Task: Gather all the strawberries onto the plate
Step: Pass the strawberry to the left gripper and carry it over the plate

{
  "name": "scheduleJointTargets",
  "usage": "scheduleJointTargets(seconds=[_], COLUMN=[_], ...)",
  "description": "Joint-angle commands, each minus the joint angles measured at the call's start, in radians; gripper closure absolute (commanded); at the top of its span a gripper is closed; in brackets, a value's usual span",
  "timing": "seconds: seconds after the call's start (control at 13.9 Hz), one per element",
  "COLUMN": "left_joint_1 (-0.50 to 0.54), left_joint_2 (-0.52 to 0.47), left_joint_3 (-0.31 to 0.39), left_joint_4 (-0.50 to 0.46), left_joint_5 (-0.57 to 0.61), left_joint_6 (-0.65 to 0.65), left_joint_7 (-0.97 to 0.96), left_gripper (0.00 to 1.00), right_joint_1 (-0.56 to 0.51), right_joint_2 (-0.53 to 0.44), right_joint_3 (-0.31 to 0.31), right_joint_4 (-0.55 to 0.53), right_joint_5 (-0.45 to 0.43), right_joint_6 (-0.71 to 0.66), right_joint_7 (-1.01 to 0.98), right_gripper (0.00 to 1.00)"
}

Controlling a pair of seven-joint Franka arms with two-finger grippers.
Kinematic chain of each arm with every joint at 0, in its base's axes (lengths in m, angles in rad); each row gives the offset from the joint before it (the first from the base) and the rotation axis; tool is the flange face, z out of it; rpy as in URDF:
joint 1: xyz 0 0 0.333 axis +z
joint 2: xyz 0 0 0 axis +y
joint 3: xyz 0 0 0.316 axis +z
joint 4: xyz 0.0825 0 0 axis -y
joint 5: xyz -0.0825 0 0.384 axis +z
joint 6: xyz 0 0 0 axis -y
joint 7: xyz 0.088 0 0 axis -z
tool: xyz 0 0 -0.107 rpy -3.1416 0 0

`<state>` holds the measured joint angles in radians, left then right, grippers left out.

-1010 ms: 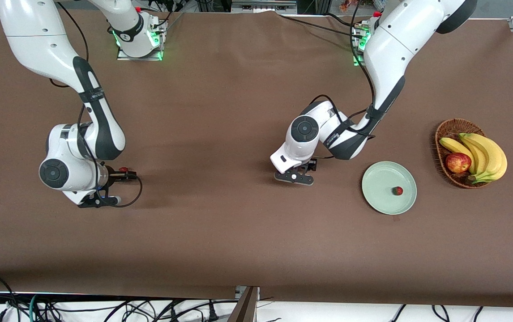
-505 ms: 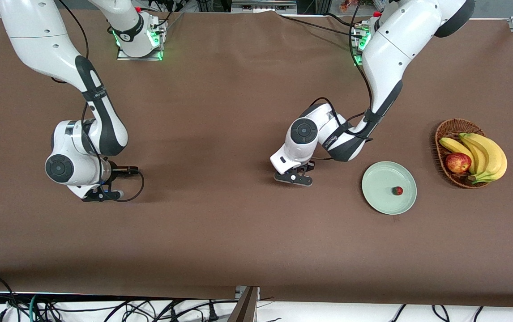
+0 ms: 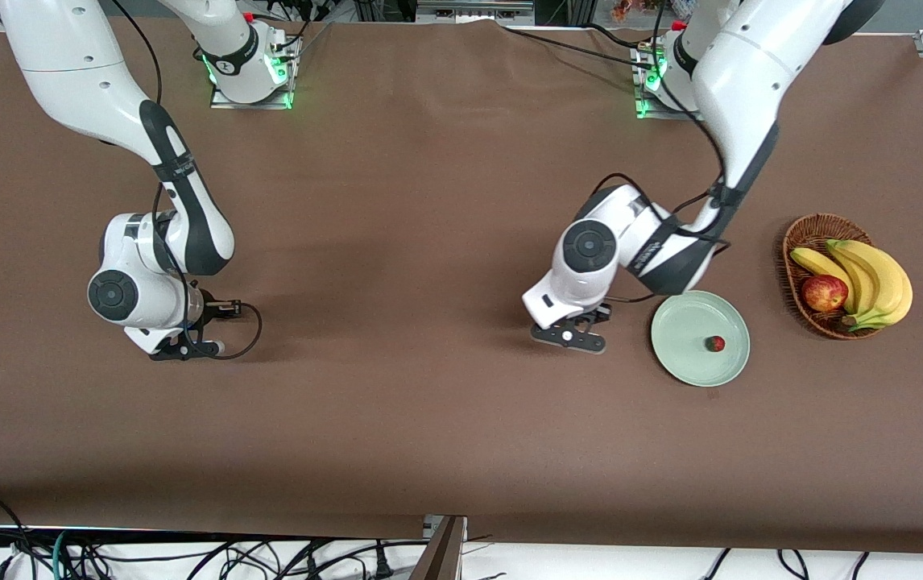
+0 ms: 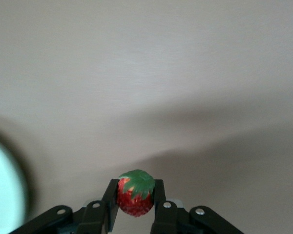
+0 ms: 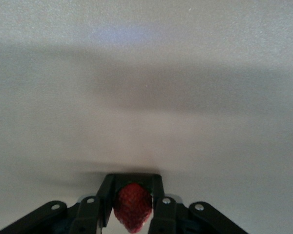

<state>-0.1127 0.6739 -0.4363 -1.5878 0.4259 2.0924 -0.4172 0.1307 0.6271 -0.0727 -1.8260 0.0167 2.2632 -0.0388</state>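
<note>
The pale mint-green plate (image 3: 685,329) lies toward the left arm's end of the table and holds one strawberry (image 3: 717,344). My left gripper (image 3: 597,314) is just beside the plate's rim and is shut on a second strawberry (image 4: 135,195) with a green cap, above the brown cloth. The plate's edge shows in the left wrist view (image 4: 5,192). My right gripper (image 3: 221,308) is toward the right arm's end of the table and is shut on a third strawberry (image 5: 132,207), just above the cloth. Both held berries are hidden in the front view.
A brown wicker basket (image 3: 801,234) with bananas (image 3: 872,278) and a red apple (image 3: 824,292) stands beside the plate, at the left arm's end. Brown cloth (image 3: 397,242) covers the table. Cables hang below the front edge.
My left gripper has moved with its strawberry toward the plate and is now beside its rim. My right gripper has shifted slightly; its berry no longer shows in the front view.
</note>
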Motion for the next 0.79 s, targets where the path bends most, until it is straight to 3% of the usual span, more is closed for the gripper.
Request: scheduleJointTargets(seconds=[0.0,0.29,0.43,0.58,0.72], left_joint_1=[0.085,0.220,0.261,0.310,0.332], left_joint_2=[-0.057,-0.051,-0.016,0.015,0.032], left_joint_3=[-0.010,-0.005,-0.002,-0.001,0.004], left_joint_4=[-0.018,-0.021,-0.026,-0.056,-0.098], left_joint_5=[0.005,0.007,0.023,0.024,0.025], left_joint_6=[-0.078,-0.114,-0.098,-0.025,0.067], left_joint_7=[0.215,0.580,0.685,0.719,0.761], left_gripper=[0.87,0.84,0.76,0.77,0.78], right_joint_1=[0.003,0.004,0.006,0.042,0.110], right_joint_2=[-0.030,-0.044,-0.038,-0.008,0.026], right_joint_3=[-0.006,0.007,0.071,0.125,0.163], right_joint_4=[-0.035,-0.013,0.034,0.098,0.176], right_joint_5=[0.005,0.009,0.082,0.205,0.210], right_joint_6=[0.012,0.009,0.010,0.015,0.018], right_joint_7=[-0.004,0.010,0.017,0.144,0.344], right_gripper=[0.68,0.73,0.73,0.73,0.73])
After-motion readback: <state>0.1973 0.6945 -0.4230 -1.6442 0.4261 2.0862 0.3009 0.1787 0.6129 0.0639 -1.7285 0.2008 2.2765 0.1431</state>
